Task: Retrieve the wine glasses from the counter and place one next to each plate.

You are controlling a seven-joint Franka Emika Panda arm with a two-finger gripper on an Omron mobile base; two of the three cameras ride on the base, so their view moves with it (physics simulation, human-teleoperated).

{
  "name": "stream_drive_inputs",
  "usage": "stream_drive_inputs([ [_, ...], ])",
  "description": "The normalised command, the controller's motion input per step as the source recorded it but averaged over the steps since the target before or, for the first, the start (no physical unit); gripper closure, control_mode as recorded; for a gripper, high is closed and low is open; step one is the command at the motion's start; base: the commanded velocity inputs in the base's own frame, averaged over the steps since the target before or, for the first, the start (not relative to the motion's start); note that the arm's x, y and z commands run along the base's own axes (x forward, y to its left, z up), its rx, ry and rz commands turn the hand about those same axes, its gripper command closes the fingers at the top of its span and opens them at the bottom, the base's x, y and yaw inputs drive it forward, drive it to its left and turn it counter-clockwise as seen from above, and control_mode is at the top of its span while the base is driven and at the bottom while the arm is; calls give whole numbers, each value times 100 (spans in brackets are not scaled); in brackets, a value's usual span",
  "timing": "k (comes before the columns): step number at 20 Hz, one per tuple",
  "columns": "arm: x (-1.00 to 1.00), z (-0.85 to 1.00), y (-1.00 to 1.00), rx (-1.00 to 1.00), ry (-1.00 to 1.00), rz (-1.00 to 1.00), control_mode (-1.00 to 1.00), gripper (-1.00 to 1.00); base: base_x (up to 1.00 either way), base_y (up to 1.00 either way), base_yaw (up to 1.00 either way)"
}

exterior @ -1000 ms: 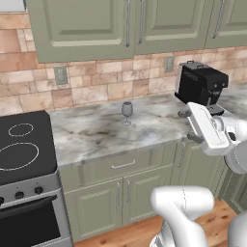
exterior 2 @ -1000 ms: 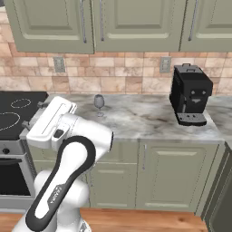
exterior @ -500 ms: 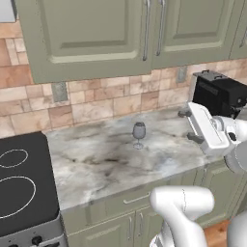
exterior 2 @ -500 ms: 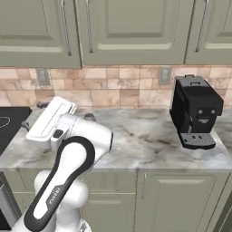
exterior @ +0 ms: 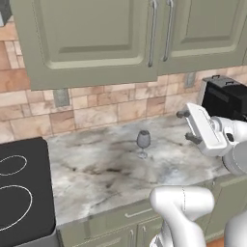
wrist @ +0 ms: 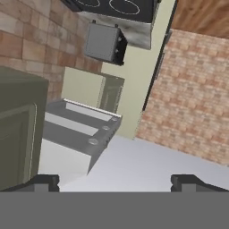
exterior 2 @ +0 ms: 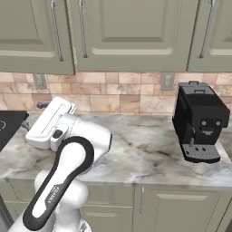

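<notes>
Left base view has one wine glass (exterior: 143,141) standing upright mid counter (exterior: 96,169), nothing crowding it, so it's an easy pick. Gripper (exterior: 185,126) hangs off to its right, well apart, fingers spread wide and empty, probably because the approach hasn't started

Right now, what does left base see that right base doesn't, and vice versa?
Left base alone: a wine glass standing upright on the counter, untouched, and the black stovetop at the left, seen broadly. Right base alone: the whole front of the coffee machine with its drip tray; the arm's body covers the spot where the glass would be. Both: the marble counter, brick backsplash, green upper cabinets, and the gripper raised off the counter, empty.
</notes>
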Motion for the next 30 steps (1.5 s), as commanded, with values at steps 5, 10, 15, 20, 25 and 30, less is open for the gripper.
stream_drive_inputs([
  [5,0,0,0,0,0,0,100,-100,14,-80,23],
  [10,0,0,0,0,0,0,100,-100,43,-19,4],
  [15,0,0,0,0,0,0,100,-100,44,-2,3],
  [20,0,0,0,0,0,0,100,-100,24,-17,25],
  [25,6,-1,0,0,0,0,-100,-100,20,-15,15],
  [30,22,-4,0,0,0,1,-100,-100,0,0,0],
])
